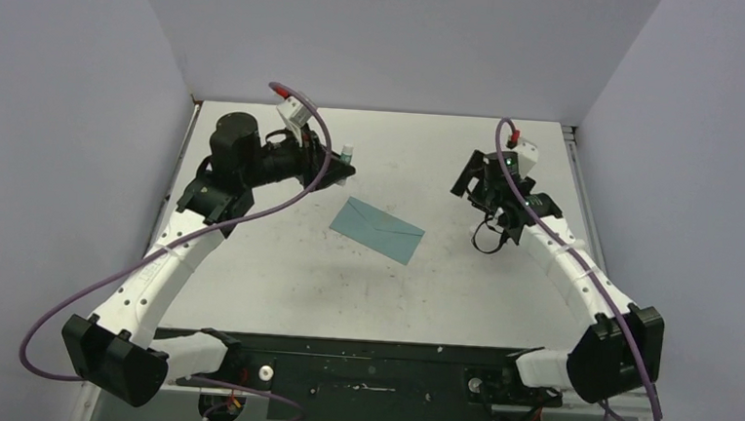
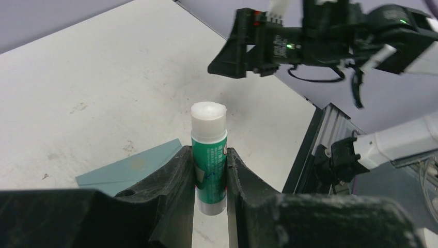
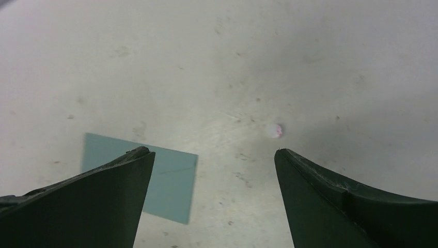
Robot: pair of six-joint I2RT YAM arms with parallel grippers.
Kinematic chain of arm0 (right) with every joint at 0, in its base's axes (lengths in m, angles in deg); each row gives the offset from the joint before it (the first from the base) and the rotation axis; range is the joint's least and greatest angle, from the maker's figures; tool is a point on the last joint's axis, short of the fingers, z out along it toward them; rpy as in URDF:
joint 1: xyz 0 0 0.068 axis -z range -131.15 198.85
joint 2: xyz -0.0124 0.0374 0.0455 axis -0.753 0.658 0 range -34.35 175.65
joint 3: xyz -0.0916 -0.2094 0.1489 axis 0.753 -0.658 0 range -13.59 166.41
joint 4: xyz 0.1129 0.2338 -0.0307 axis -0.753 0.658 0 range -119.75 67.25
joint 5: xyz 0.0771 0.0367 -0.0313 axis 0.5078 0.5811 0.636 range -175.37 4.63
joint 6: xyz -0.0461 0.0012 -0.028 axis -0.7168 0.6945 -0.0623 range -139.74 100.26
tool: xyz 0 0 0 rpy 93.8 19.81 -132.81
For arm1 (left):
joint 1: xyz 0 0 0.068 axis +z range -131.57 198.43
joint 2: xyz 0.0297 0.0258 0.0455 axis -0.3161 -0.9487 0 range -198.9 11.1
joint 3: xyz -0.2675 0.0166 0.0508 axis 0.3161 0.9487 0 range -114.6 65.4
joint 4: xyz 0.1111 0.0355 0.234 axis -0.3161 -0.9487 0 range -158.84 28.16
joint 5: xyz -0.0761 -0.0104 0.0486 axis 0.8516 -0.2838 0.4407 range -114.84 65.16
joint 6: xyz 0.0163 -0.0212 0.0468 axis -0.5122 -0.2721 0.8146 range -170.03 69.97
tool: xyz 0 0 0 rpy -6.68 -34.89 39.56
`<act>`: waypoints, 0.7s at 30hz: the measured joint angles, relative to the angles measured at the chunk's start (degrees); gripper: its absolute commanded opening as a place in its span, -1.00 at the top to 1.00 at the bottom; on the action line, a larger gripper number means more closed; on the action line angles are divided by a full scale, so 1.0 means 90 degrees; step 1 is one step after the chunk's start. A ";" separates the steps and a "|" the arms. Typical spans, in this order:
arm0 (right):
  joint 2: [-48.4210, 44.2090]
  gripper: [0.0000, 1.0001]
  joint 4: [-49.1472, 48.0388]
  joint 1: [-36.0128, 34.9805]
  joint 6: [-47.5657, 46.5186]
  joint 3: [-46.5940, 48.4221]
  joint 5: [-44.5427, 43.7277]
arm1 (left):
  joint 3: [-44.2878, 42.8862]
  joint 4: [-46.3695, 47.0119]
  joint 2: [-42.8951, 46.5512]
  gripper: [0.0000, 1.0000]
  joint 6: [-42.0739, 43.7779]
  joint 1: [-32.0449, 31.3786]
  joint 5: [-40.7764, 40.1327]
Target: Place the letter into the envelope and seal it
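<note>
The teal envelope (image 1: 377, 229) lies flat near the middle of the white surface (image 1: 276, 283). It sits askew, with its long sides running from far left toward near right. Its flap side faces up and the flap lies down flat against the body. Nothing rests on it and neither arm touches it.

The left pincer (image 2: 208, 151) is toward the far-left part of the surface, beyond the envelope's far-left corner. It is clamped on a glue stick (image 2: 209, 165). The stick stands upright between the two black fingers (image 2: 170, 186), which press its green-labelled body from both sides. Its white cap is on and rises above the fingertips. Its base hangs well clear of the surface. In the left wrist view one corner of the envelope shows just beside the left finger.

The right pincer (image 3: 212, 152) is raised over the far-right part of the surface, well apart from the envelope. Its jaws are spread wide with nothing between them. Below it, a small round whitish thing (image 3: 274, 130) with a pink tinge lies on the bare surface, apart from the envelope.
</note>
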 measured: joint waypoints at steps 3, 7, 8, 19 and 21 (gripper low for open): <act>0.0573 -0.80 0.0415 0.0634 -0.0338 -0.0131 0.0355 | 0.0182 0.0109 0.0102 1.00 0.0194 -0.0029 0.0393; 0.1263 -0.71 0.0576 0.1168 -0.0899 -0.0114 0.1103 | 0.0520 0.0398 0.0257 1.00 0.0330 -0.0070 0.0680; 0.1462 -0.69 0.0629 0.1239 -0.1032 -0.0073 0.1236 | 0.0588 0.0449 0.0284 1.00 0.0352 -0.0078 0.0719; 0.2820 -0.12 0.0991 0.1297 -0.1598 0.0425 0.1382 | 0.0750 0.0726 0.0308 1.00 0.0379 -0.0112 0.0804; 0.2890 -0.07 0.0998 0.1297 -0.1627 0.0427 0.1311 | 0.0797 0.0741 0.0308 1.00 0.0379 -0.0112 0.0804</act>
